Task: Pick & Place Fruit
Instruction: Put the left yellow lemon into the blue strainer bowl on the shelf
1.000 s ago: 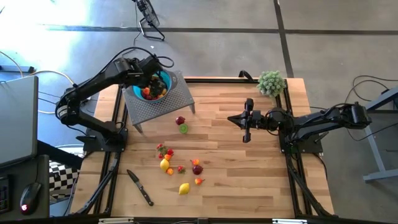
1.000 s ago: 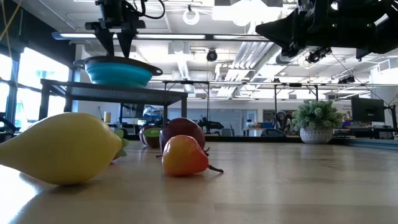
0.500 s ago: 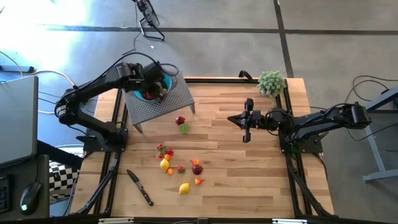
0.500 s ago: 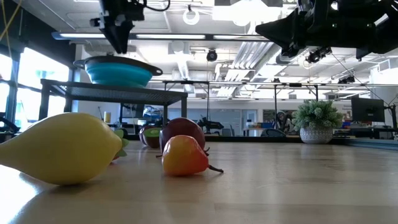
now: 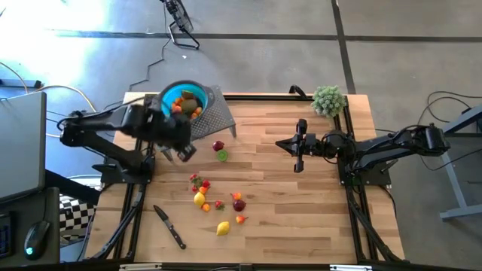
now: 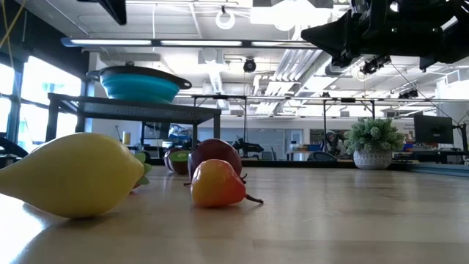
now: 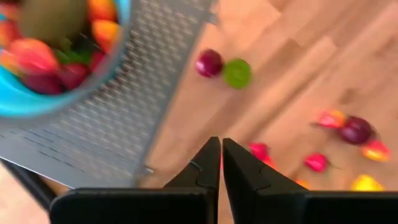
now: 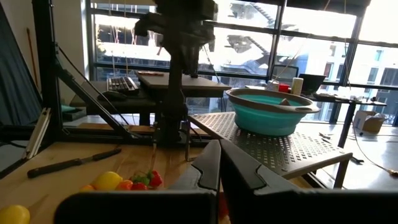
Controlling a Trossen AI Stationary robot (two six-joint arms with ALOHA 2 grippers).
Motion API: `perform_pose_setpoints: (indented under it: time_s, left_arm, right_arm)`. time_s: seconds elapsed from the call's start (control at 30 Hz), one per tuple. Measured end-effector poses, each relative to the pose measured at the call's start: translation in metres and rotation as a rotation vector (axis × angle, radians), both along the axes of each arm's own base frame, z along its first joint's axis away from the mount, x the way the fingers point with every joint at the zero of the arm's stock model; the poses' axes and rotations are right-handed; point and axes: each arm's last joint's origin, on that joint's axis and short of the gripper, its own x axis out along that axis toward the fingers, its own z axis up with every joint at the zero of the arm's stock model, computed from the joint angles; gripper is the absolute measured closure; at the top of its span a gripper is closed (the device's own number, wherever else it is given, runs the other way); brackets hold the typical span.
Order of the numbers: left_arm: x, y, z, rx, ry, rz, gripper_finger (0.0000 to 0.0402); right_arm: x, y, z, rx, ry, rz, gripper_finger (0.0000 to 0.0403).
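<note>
Left of center in the high view, the empty left gripper (image 5: 183,153) is closed beside the teal bowl (image 5: 169,96) of fruit (image 5: 188,105); the right gripper (image 5: 299,145) waits closed mid-tabletop (image 5: 301,211).

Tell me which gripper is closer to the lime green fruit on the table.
Left. The left gripper hovers high up, to the left of the lime green fruit, near the perforated stand. The right gripper waits farther off across the table.

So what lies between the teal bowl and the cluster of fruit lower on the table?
In the high view, a maroon fruit and a lime green fruit lie between the teal bowl and the cluster.
</note>
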Motion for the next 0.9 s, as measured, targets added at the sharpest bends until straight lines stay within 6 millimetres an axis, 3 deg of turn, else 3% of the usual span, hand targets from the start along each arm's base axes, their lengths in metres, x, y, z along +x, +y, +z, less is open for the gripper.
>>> perform_pose_setpoints:
  time_s: [0.37,0.6,0.9]
  left_arm:
    - [0.007,-0.073,-0.015,-0.12,-0.006,-0.025,0.0391]
    - [0.012,-0.108,-0.05,-0.138,0.063,0.118,0.0391]
    - [0.022,-0.134,-0.094,-0.211,0.176,0.258,0.0391]
  right_arm:
    - [0.0,0.0,0.0,0.003,0.002,0.0,0.04]
    - [0.0,0.0,0.0,0.004,0.003,0.001,0.04]
    - [0.0,0.0,0.0,0.008,0.002,0.002,0.04]
